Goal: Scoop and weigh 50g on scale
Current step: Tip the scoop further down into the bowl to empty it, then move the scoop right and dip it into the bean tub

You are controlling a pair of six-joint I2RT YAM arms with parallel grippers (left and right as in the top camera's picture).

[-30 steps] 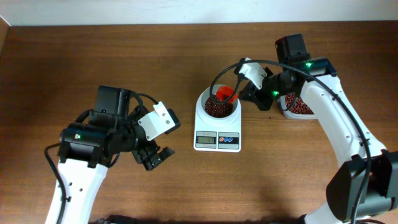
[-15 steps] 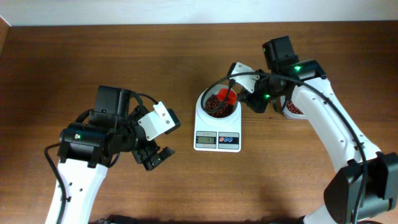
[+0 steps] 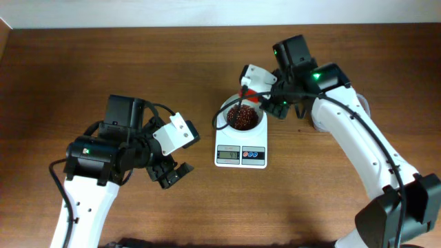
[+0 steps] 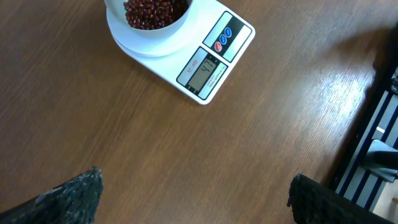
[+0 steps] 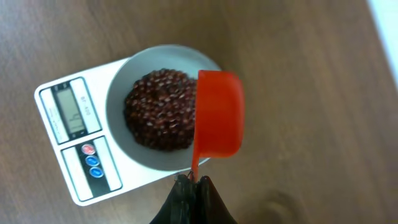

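The white scale sits mid-table with a round white bowl of red beans on it. My right gripper is shut on the thin handle of a red scoop. In the right wrist view the scoop is tipped on its side over the far rim of the bowl, above the scale, with the right gripper pinching the handle's end. My left gripper hangs open to the left of the scale, holding nothing. Its view shows the scale and bowl ahead of the left gripper.
A clear tub to the right of the scale is mostly hidden under my right arm. Bare brown wood surrounds the scale. The table's front edge and a dark frame show at the right of the left wrist view.
My right gripper has moved left and toward the back of the table with the scoop, which has turned over above the bowl. The left arm has not moved.
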